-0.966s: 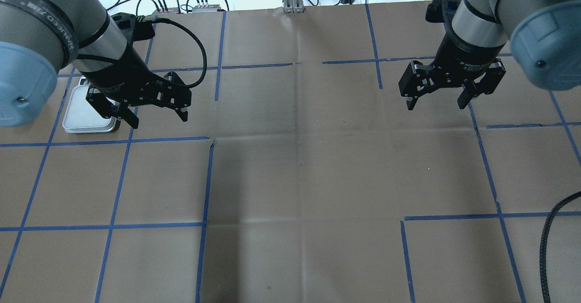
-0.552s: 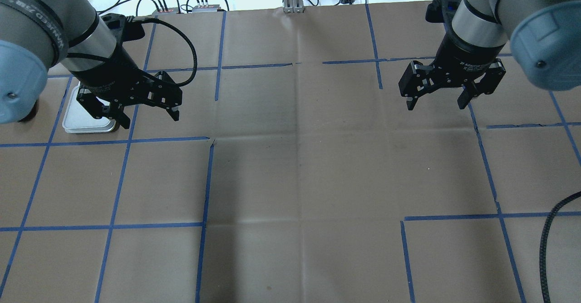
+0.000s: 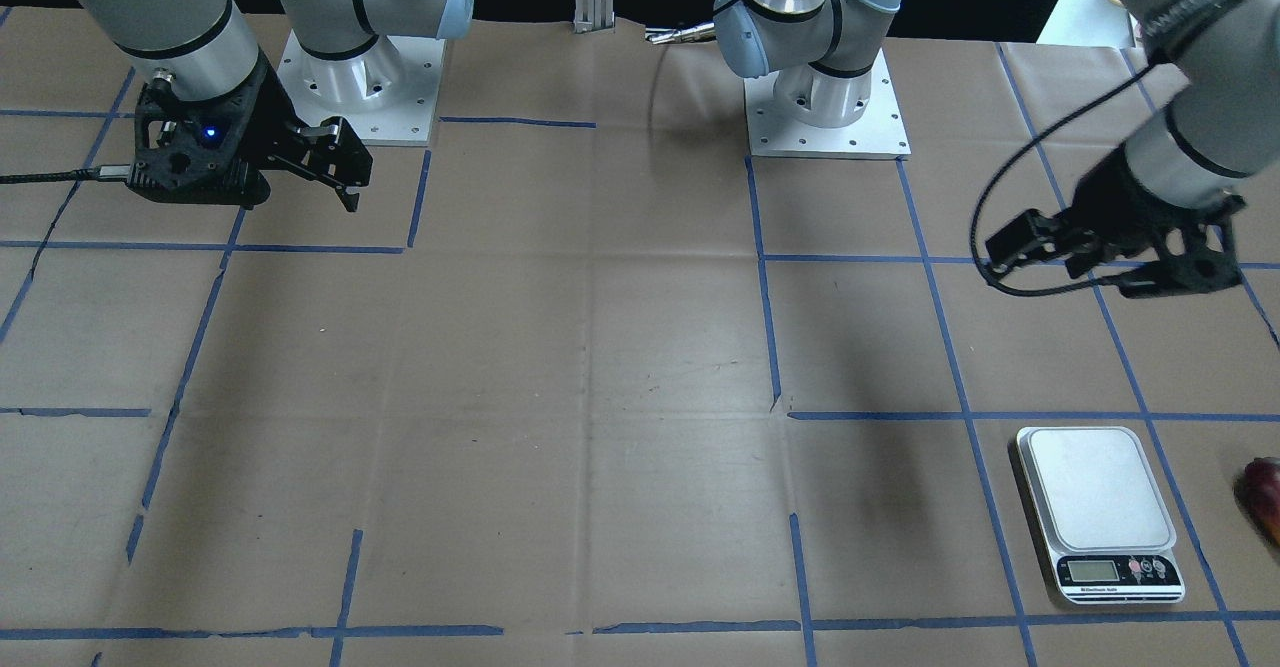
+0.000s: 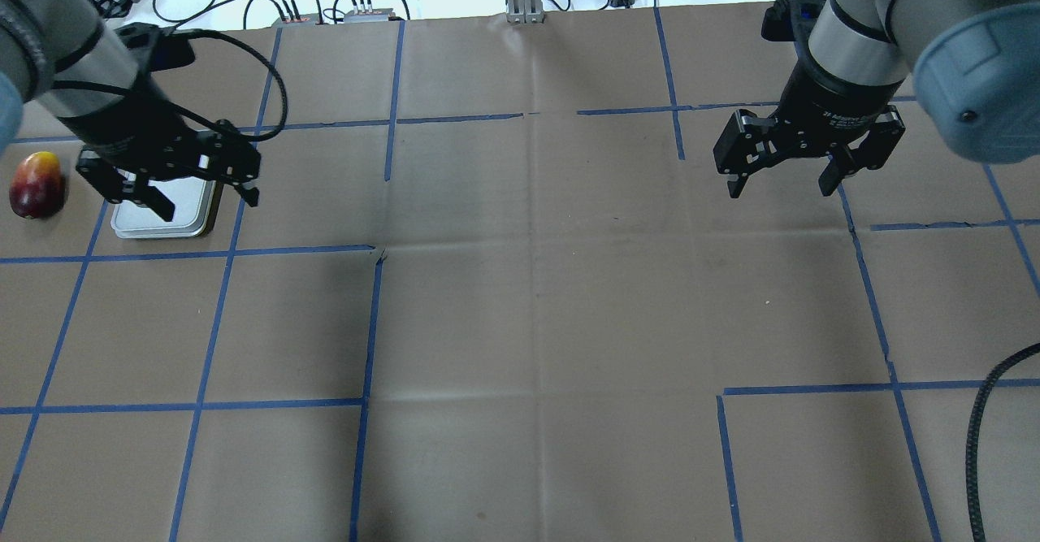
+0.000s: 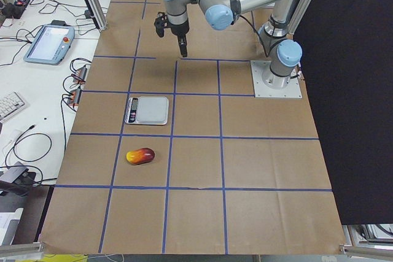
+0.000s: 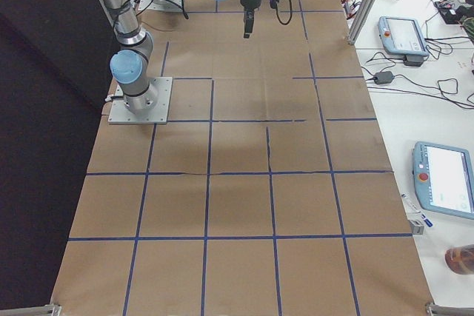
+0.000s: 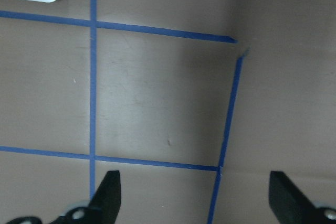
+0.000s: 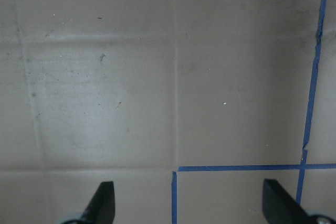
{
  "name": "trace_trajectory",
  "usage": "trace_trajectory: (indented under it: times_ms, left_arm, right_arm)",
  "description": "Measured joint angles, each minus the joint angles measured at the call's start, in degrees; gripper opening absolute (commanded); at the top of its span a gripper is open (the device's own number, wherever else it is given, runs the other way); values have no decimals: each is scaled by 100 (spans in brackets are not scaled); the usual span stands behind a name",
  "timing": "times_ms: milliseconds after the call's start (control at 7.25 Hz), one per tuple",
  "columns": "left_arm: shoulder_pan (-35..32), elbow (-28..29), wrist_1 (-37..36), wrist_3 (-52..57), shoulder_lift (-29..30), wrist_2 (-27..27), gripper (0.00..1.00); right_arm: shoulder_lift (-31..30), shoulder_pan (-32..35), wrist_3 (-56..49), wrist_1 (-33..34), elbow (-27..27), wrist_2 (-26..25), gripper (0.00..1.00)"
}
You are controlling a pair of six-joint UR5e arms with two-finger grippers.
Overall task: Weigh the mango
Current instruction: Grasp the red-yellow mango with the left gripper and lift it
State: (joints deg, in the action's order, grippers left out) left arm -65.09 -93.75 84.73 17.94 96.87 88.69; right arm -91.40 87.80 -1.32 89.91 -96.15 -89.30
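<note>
Lying on its side on the table (image 4: pixel 528 323), the mango (image 4: pixel 36 185) sits far out by the robot's left end, on the brown paper inside a blue tape square; nothing holds it and nothing touches it; its long way runs from the robot's side out across the table, with the dark red end nearer the robot and the yellow end farther off. Just beside it, toward the middle of the table, is the scale (image 4: pixel 154 223), with a small gap between the two; its flat top has nothing on it, so the weighing is not yet done. The left gripper (image 4: pixel 203 201) hangs in the air nearer the robot than the scale and more toward the middle of the table, with its two fingers spread wide and nothing between them; the mango lies off to its left side, past the scale's edge, and does not show in the left wrist view, where only a corner of the scale peeks in. The right gripper (image 4: pixel 780 191) is well apart, on the other side of the table, also spread wide and holding nothing; so the left arm is much the nearer one. I think the left gripper has to go farther out and more to its left, and then down, with its fingers closing across the short way of the fruit.
</note>
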Motion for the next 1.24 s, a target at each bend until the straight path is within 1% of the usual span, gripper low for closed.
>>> trace_trajectory:
  times_ms: [138,276,414,690,828,966,1241]
  left_arm:
    - [416,298,-324,438,505,2,100]
    - [726,771,-477,730,1079,-1,100]
    - [928,1380,-540,921,1690,-6,99]
    - [1282,2821,-595,1308,3044,-6,99]
    - [1452,3411,-605,1455,3581,-10,99]
    - [1596,3889,-630,1600,4045,-26,99]
    - [1737,4487,-750,1835,4795,-61,99]
  right_arm:
    - [0,0,0,0,0,2,100]
    - [0,0,0,0,0,4,100]
    - [0,0,0,0,0,2,100]
    - [0,0,0,0,0,0,100]
    - [0,0,0,0,0,0,100]
    - [0,0,0,0,0,0,100]
    - [0,0,0,0,0,0,100]
